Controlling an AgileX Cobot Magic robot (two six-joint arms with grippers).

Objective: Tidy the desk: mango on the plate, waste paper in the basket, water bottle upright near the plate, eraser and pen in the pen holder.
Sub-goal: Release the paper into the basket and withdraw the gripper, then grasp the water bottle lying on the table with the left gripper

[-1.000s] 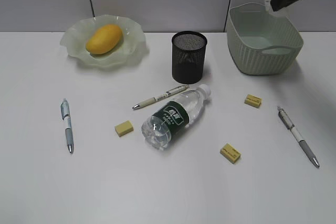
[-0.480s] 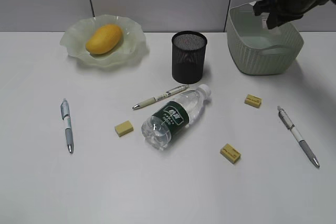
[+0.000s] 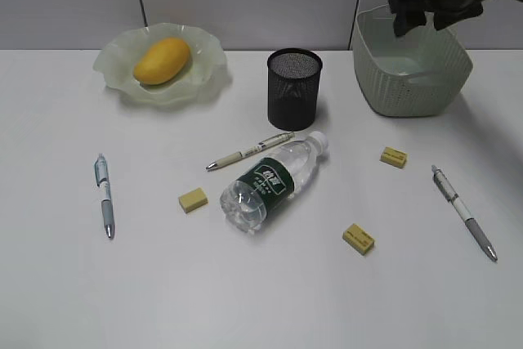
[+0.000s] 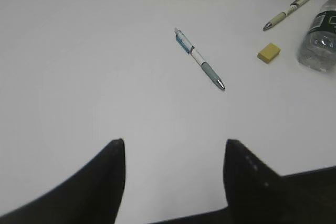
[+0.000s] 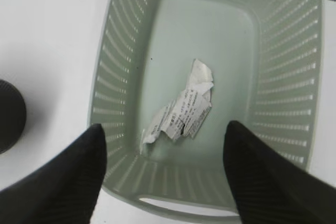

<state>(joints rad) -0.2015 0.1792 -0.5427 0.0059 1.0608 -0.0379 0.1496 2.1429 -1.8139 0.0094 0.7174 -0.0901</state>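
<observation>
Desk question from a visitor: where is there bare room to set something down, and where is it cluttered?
The near edge of the desk is bare, as is the stretch between the blue pen and the plate. The middle is crowded: water bottle lying down, beige pen, pen holder, erasers. The right side has a grey pen.

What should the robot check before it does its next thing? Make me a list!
1. Paper in the basket: ok, lying on the bottom.
2. Right gripper let go: ok, jaws open above the basket, nothing between them.
3. Mango on the plate: ok.
4. Bottle upright: not ok, it lies on its side in front of the holder.
5. Pens and erasers in the holder: not ok, three pens and three erasers lie on the desk.
6. Left gripper free: ok, open over bare desk.
</observation>
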